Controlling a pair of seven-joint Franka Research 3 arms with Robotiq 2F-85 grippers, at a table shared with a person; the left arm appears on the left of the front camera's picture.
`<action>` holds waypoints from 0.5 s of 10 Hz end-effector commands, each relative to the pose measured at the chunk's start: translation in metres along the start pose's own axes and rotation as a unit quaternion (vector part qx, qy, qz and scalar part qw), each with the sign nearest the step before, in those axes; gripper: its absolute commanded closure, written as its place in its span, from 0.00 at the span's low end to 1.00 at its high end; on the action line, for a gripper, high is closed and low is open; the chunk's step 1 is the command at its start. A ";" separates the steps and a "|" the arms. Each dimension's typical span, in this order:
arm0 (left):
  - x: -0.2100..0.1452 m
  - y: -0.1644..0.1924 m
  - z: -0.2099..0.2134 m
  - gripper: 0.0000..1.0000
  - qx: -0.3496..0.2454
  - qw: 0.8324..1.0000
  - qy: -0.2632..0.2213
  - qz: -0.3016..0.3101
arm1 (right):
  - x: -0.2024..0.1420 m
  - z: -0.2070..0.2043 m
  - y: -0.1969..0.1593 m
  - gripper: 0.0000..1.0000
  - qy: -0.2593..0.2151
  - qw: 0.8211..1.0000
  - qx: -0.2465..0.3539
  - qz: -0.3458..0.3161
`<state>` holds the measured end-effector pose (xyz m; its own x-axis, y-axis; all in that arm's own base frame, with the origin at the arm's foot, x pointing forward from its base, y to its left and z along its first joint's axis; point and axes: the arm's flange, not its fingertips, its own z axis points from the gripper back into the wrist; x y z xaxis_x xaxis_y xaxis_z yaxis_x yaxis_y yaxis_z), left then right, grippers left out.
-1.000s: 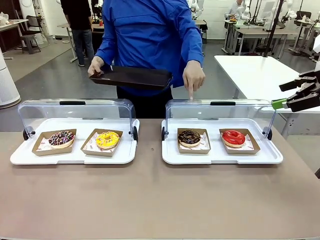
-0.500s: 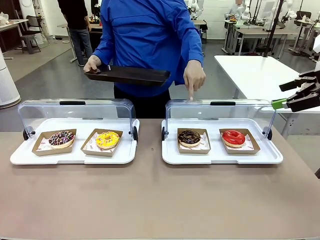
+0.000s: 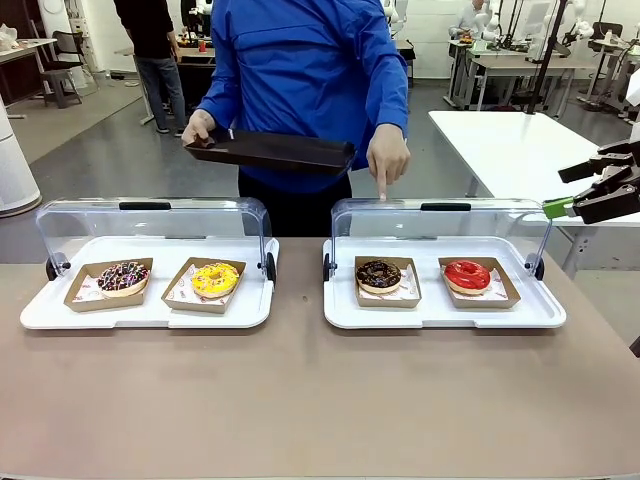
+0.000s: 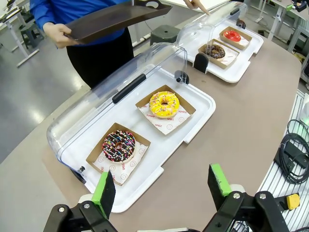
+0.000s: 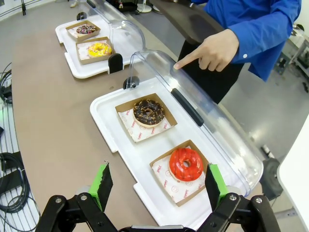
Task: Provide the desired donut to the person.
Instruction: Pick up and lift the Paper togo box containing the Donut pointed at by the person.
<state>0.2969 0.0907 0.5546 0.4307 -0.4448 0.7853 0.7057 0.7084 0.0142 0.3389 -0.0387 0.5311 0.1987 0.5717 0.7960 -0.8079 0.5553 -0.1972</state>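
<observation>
1. Left wrist view, bottom: your left gripper (image 4: 161, 183) stands with its fingers apart.
2. Lower left, front view: a white clear-lidded tray (image 3: 40, 315) holds a sprinkled chocolate donut (image 3: 123, 277) and a yellow-iced donut (image 3: 215, 279).
3. Upper middle: the person (image 3: 300, 70) in bright blue holds a dark flat tray (image 3: 275, 152) and points one hand (image 3: 388, 158) at the clear lid (image 3: 490, 225) of the second white tray (image 3: 440, 318).
4. Below that finger sits the dark chocolate-glazed donut (image 3: 379, 274); a red-glazed donut (image 3: 466, 275) lies right of it.
5. Right edge: your right gripper (image 3: 555, 192) hangs with its fingers apart, off the tray.
</observation>
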 end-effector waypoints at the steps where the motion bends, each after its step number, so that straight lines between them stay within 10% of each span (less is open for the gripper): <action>1: 0.001 0.000 -0.002 0.00 0.004 1.000 -0.006 0.003 | 0.000 0.000 0.000 0.00 0.000 1.000 0.000 0.000; 5: 0.001 0.000 -0.002 0.00 0.004 1.000 -0.006 0.003 | 0.097 -0.094 0.040 0.00 0.158 0.968 0.103 0.167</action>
<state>0.2969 0.0900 0.5550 0.4306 -0.4469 0.7841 0.7056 0.7084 0.0163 0.3503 0.0737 0.5399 0.0645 0.8035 0.5918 -0.9239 0.2721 -0.2688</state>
